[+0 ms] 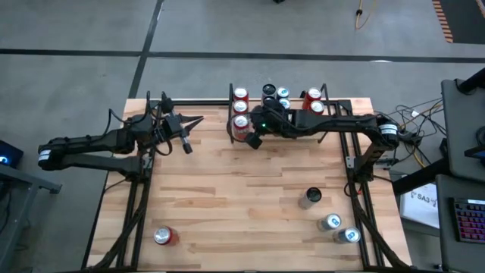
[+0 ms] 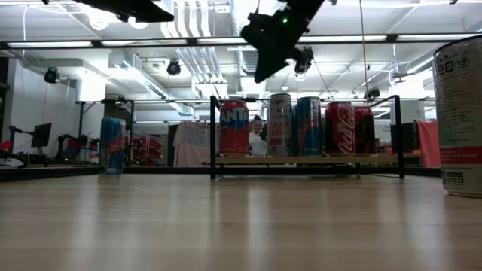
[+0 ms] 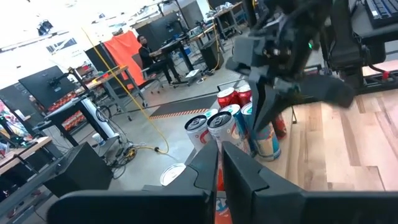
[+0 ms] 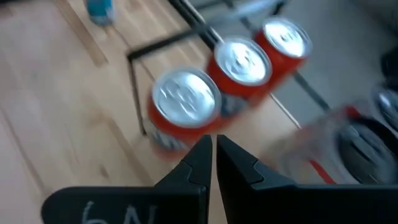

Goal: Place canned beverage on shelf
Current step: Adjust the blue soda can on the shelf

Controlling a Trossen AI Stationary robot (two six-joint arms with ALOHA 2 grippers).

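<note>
The shelf (image 1: 299,97) stands at the table's far edge, a light board with black rails (image 2: 213,135), and carries several upright cans. Three red cans (image 4: 186,99) stand in a row at its left end. My right gripper (image 1: 252,142) hangs shut above the nearest red can (image 1: 241,125), slanting down and clear of the can tops (image 2: 260,75). My left gripper (image 1: 195,120) is shut and holds nothing; it is raised at the far left, pointing level toward the shelf (image 3: 221,152). Loose cans stand on the table: a dark one (image 1: 311,198) and two blue-topped ones (image 1: 339,228) near right.
A red can (image 1: 163,236) stands at the near left corner of the table. In the low view a blue can (image 2: 111,145) stands left of the shelf, and a large can (image 2: 459,113) stands close at the right. The table's middle is bare wood (image 1: 242,189).
</note>
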